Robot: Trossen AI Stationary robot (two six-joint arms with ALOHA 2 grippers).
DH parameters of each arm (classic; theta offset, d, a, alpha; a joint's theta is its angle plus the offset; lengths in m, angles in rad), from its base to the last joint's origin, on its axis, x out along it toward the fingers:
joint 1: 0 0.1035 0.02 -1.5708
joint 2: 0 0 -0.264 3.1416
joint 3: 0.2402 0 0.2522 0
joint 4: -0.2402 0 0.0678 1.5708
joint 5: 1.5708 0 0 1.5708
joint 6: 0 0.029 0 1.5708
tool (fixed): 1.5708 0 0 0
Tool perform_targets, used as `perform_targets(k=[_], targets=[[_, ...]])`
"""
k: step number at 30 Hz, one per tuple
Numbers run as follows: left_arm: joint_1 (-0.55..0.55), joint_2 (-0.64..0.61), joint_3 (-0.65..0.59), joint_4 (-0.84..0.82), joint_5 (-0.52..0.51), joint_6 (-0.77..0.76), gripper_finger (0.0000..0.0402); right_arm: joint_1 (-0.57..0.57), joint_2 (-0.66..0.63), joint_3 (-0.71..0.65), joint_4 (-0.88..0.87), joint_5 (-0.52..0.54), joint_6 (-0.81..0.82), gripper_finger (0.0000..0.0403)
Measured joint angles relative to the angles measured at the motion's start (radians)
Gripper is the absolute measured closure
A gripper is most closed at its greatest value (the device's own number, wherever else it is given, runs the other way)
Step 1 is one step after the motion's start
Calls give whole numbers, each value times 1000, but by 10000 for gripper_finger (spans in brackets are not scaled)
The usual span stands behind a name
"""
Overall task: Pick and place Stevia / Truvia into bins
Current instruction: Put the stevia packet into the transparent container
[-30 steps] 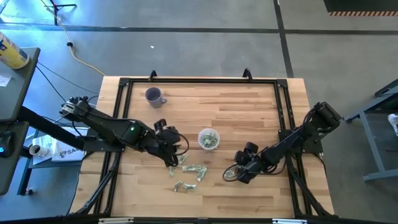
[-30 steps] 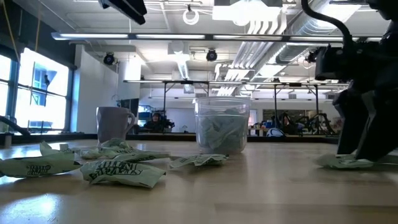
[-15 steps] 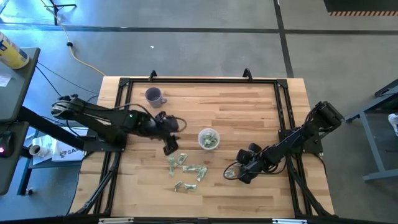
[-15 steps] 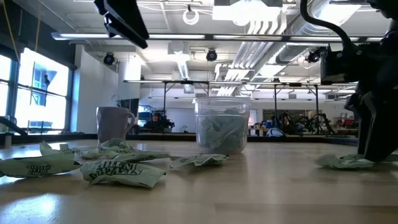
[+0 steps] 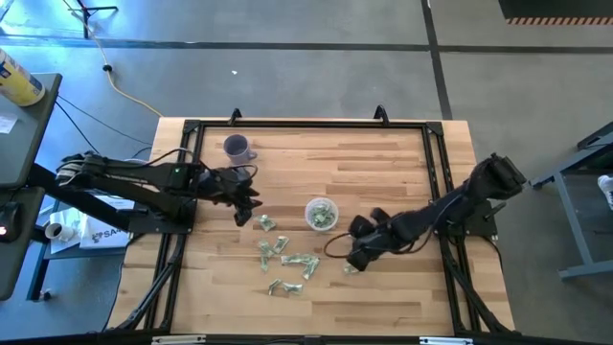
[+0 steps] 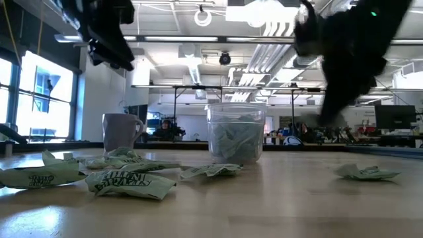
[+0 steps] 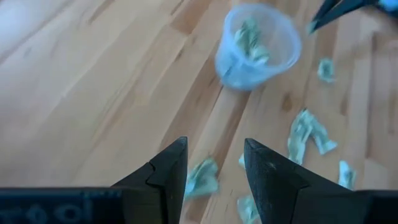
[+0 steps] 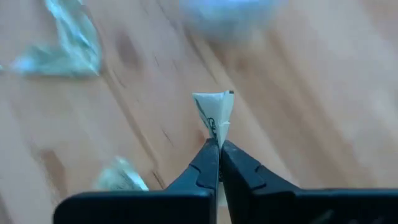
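Right gripper (image 8: 219, 149): fingers pressed together on one folded sachet (image 8: 215, 114), pinched by its lower edge, upper part standing clear of the fingertips. Positioned in the high view (image 5: 356, 251) above the tabletop (image 5: 383, 172), just right of the clear cup (image 5: 322, 214). One crumpled sachet (image 5: 351, 269) flat on the wood beside this gripper, also visible in the low view (image 6: 367, 172).

Left gripper (image 7: 214, 163): fingers apart, nothing between them. Positioned in the high view (image 5: 244, 203) left of the cup, raised off the table.

Clear cup: upright near table centre, several sachets inside. Low view (image 6: 236, 133) shows the contents through the wall.

Loose sachets (image 5: 287, 261): scattered on the wood in front of the cup, between the two arms; one more (image 5: 265, 223) just beside the left gripper.

Purple mug (image 5: 236, 148): upright near the far left corner, well apart from the cup.
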Motion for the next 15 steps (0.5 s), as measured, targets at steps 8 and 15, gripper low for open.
perform_targets(k=[8,15], targets=[[3,-65,-92,-2,17,-51,212,-195,3,173,38,2,-312,398],[2,-111,-139,-2,49,-98,212,-365,89,172,221,-292,-453,388]])
